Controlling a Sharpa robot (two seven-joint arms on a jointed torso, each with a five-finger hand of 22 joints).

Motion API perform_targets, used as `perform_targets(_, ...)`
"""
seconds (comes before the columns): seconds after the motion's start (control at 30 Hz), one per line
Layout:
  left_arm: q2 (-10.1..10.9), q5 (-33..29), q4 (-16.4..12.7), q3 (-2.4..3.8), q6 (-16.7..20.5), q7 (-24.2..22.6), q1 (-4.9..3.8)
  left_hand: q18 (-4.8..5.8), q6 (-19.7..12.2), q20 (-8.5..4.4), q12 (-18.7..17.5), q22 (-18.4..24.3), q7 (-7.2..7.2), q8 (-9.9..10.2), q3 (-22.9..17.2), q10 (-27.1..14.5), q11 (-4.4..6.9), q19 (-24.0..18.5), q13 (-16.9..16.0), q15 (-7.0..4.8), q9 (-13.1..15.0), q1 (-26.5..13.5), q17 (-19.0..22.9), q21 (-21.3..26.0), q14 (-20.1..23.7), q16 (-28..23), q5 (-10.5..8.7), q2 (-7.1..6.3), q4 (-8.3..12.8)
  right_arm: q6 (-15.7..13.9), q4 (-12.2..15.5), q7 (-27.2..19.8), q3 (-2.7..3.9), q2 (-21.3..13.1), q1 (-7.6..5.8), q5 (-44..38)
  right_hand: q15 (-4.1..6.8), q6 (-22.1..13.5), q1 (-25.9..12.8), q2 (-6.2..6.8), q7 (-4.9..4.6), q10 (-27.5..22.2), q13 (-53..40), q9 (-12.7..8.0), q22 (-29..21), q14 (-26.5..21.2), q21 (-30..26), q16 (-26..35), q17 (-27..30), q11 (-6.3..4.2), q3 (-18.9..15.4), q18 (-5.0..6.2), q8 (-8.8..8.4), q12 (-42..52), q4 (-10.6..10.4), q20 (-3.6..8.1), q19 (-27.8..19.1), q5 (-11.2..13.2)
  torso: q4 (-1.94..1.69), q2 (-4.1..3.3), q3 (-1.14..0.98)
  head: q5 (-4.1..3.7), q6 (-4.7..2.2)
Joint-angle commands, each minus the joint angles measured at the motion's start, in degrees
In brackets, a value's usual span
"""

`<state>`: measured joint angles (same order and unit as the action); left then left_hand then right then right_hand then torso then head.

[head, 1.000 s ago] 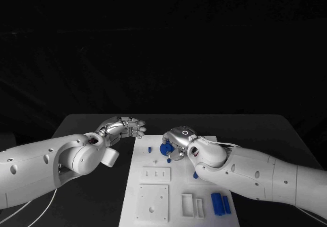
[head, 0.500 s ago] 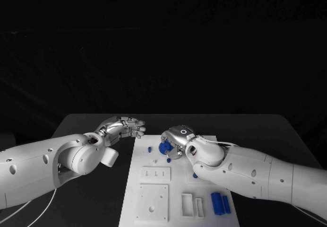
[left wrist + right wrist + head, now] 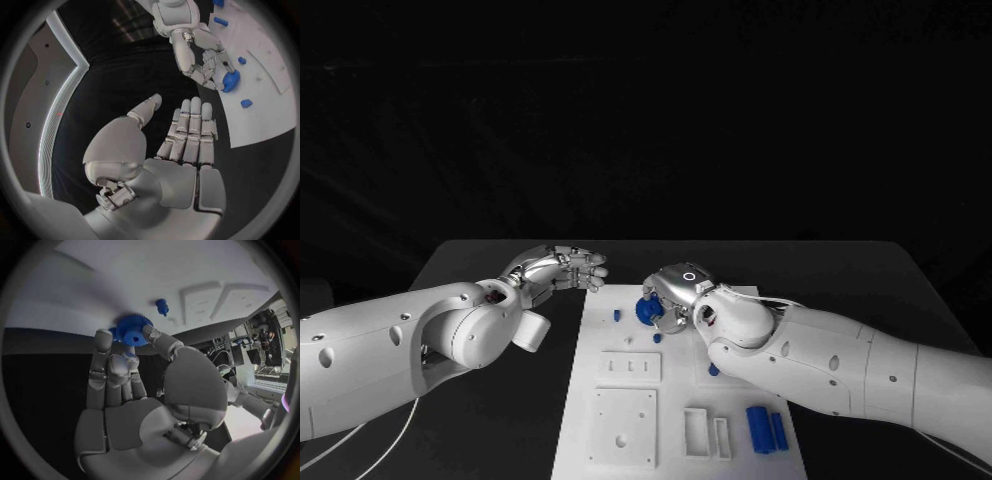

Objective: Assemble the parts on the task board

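Note:
The white task board [image 3: 625, 400] lies in the middle of the black table. My right hand [image 3: 678, 292] is over the board's far end and pinches a blue gear [image 3: 648, 310] between thumb and fingers; the gear [image 3: 133, 336] sits at the fingertips of the hand [image 3: 125, 390], close above the board. A small blue peg [image 3: 617, 315] stands just left of the gear, also seen as the peg [image 3: 162, 305]. My left hand [image 3: 567, 268] hovers off the board's far left corner; the hand [image 3: 181, 145] holds nothing, fingers stretched out.
Two blue cylinders [image 3: 762, 430] lie at the board's near right. Another small blue part [image 3: 714, 370] peeks out beside my right forearm. White recessed blocks [image 3: 630, 368] and a square plate [image 3: 623, 428] occupy the board's near half. Bare black table [image 3: 488, 260] lies to the left.
My right hand has edged slightly toward the far left of the board with the gear still in its fingers. The left hand has stayed where it was.

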<state>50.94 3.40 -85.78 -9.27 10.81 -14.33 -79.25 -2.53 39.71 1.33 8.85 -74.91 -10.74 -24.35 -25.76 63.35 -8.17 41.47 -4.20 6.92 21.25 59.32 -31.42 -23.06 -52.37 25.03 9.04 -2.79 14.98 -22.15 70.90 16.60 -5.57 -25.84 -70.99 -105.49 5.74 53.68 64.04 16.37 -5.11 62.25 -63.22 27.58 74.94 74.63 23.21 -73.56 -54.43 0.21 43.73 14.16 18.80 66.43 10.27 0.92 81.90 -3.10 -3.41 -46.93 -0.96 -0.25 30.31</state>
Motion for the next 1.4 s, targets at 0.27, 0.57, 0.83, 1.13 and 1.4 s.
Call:
perform_targets(0.27,0.0,0.3,-0.2,0.04,-0.8,-0.3,-0.06,-0.91,-0.5,-0.06,-0.2,-0.8,-1.31,0.3,0.0,0.0,-0.16,-0.4,0.1,0.08,0.0,-0.5,-0.1,-0.2,-0.2,-0.3,-0.08,0.1,0.4,2.1,0.0,0.2,-0.1,-0.5,0.13,0.0,0.36,0.7,0.4,0.1,-1.48,-0.4,0.1,0.1,1.0,-0.1,-0.3,0.4,-0.1,-0.08,-0.1,0.84,-0.08,-0.1,-0.5,1.81,1.9,0.3,0.01,0.0,-0.08,-0.03,0.2)
perform_targets(0.57,-0.1,0.3,-0.1,0.04,-0.8,-0.3,-0.06,-0.91,-0.5,-0.06,-0.2,-0.8,-1.31,0.3,-0.1,0.0,-0.16,-0.4,0.1,0.09,0.0,-0.5,-0.1,-0.2,-0.2,-0.3,-0.08,0.1,0.4,1.3,0.0,-1.6,-0.1,-0.5,0.13,3.2,-1.22,-5.4,-1.1,0.53,-3.3,-1.0,0.1,-1.2,1.1,-0.1,-0.4,0.6,-0.3,1.63,-2.3,0.84,-3.53,-0.2,-0.2,1.79,1.7,0.3,-0.04,-0.01,-0.07,0.02,0.24)
perform_targets(0.83,-0.1,0.3,0.0,0.04,-0.3,-0.7,-0.05,-0.92,-0.6,-0.07,-0.2,-0.8,-1.32,0.3,-0.2,0.0,-0.16,-0.4,0.1,0.07,0.0,-0.5,-0.1,-0.2,-0.2,-0.3,0.03,0.27,0.4,1.5,0.1,-2.5,-0.1,-1.0,0.13,5.5,-2.28,-8.8,-1.1,0.17,-4.37,-1.2,0.1,-2.1,1.0,-0.1,-0.5,0.5,-0.8,2.69,-1.8,0.84,-5.36,0.1,-0.5,1.7,1.9,-11.7,-0.11,0.03,-0.01,0.02,0.28)
perform_targets(1.13,-0.2,0.3,0.0,0.04,-0.4,-0.5,-0.05,-0.92,-0.6,-0.06,-0.3,-0.8,-1.34,0.3,-0.3,0.0,-0.16,-0.3,0.1,0.07,0.0,-0.5,-0.2,-0.2,-0.2,-0.3,0.54,0.47,0.3,1.9,0.4,-3.5,-0.1,-1.2,0.13,7.2,-1.97,-7.7,0.6,-3.39,-4.05,-1.3,0.3,-1.9,1.1,-0.2,-0.6,0.7,-1.1,2.38,0.6,0.84,-4.61,0.4,0.8,1.63,1.8,-22.4,-0.04,0.02,-0.05,0.18,0.35)
perform_targets(1.4,-0.1,0.3,0.0,0.04,-0.4,-0.5,-0.05,-0.91,-0.6,-0.06,-0.3,-0.8,-1.34,0.3,-0.4,0.0,-0.17,-0.3,0.1,0.08,0.0,-0.6,-0.2,-0.2,-0.2,-0.3,0.74,0.49,0.3,2.6,0.3,-3.4,-0.1,-1.5,0.13,7.6,-1.92,-6.3,-0.3,-5.15,-3.99,-1.3,0.4,-1.8,1.2,-0.1,-0.4,0.7,-1.4,2.33,2.0,0.84,-3.89,0.5,2.4,1.49,1.8,-24.6,0.03,0.04,-0.01,0.23,0.34)
